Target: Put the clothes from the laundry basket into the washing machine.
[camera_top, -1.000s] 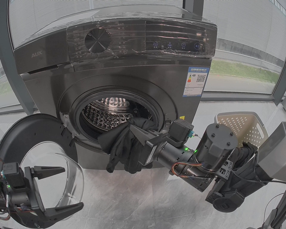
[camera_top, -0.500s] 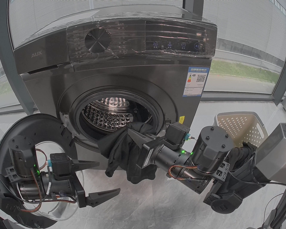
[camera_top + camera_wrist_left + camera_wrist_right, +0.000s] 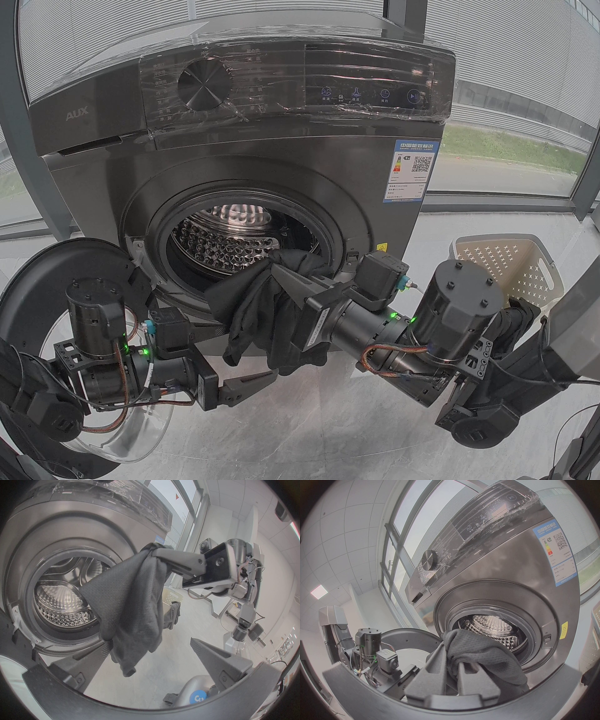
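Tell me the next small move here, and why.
Probably the left gripper moves in and closes on the hanging part of the garment, held by the right gripper: the right's grasp sits at the drum's mouth, yet most of the garment hangs outside, by the open left gripper.

Bright daylight pours through the tall windows (image 3: 512,94) behind the dark grey front-loading washing machine (image 3: 262,162). Glare streaks the clear plastic film (image 3: 300,81) on its panel and glints off the perforated steel drum (image 3: 225,247). Wrist views bow into black corners.
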